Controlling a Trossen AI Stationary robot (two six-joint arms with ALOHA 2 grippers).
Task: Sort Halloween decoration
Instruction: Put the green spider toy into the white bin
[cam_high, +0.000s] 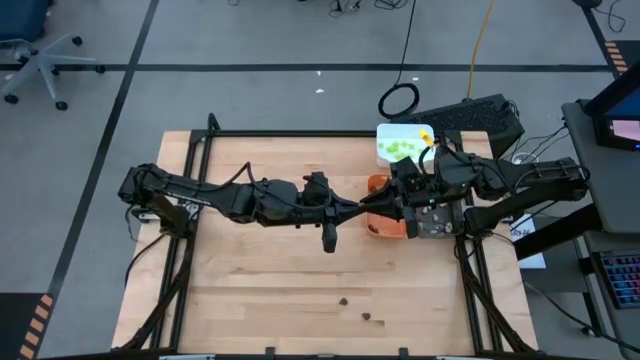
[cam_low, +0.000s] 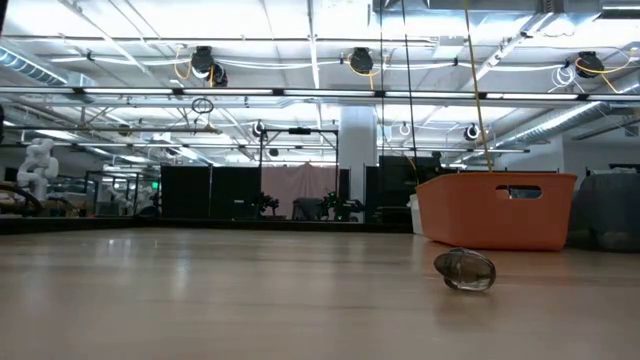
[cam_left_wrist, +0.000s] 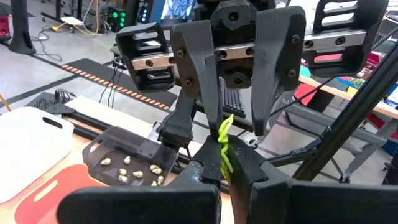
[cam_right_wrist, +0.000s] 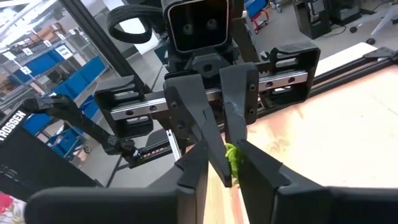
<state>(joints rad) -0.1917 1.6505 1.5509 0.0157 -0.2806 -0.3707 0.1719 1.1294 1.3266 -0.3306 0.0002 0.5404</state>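
Note:
Both arms meet above the orange tray (cam_high: 378, 226) at the table's right side. My left gripper (cam_left_wrist: 224, 154) reaches in from the left (cam_high: 366, 207) and is shut on a tiny lime-green decoration piece (cam_left_wrist: 224, 134). My right gripper (cam_right_wrist: 225, 155) faces it from the right (cam_high: 393, 198). It is open, with one finger on each side of the green piece (cam_right_wrist: 232, 157); I cannot tell whether they touch it. Two dark brown pieces (cam_high: 343, 300) lie on the near part of the table. One piece (cam_low: 466, 270) rests on the wood in the low view. My left gripper pinches the lime-green piece between its two fingertips (cam_left_wrist: 208, 163), holding its lower part (cam_left_wrist: 224, 163). The fingers come roughly level from the table's left. The piece is lifted clear above the orange tray, its free end (cam_left_wrist: 226, 121) sticking out past the fingertips between the right gripper's fingers.
A white tray (cam_high: 383, 133) holding green pieces stands at the far right of the table. A grey tray (cam_left_wrist: 99, 149) holds pale beige pieces beside the orange tray (cam_left_wrist: 43, 186). The wooden table's left and near parts (cam_high: 250, 290) lie bare.

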